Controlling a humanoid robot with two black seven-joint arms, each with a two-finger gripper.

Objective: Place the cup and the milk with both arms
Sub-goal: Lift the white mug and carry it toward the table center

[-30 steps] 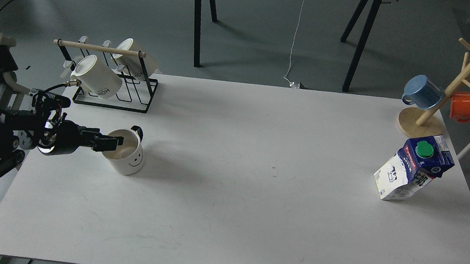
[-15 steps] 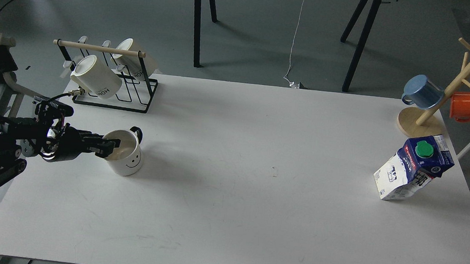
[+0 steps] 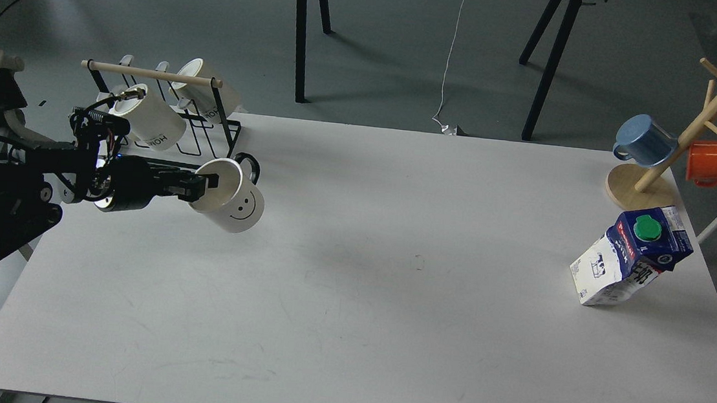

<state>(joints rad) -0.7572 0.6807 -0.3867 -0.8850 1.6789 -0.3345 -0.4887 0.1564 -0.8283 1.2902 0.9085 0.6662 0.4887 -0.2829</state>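
Observation:
A white cup with a smiley face and black handle (image 3: 236, 200) hangs tilted above the table at the left, clear of the surface. My left gripper (image 3: 204, 184) is shut on its rim, one finger inside the cup. The milk carton (image 3: 629, 258), white and blue with a green cap, stands leaning at the right side of the white table (image 3: 387, 321). My right arm and its gripper are out of view.
A black wire rack (image 3: 164, 126) with two white mugs stands at the back left, just behind the held cup. A wooden mug tree (image 3: 674, 158) with a blue and an orange mug stands at the back right, behind the carton.
My left gripper closed on the cup's rim and lifted it off the table, carrying it up and to the right. The cup now tilts. The carton has not moved.

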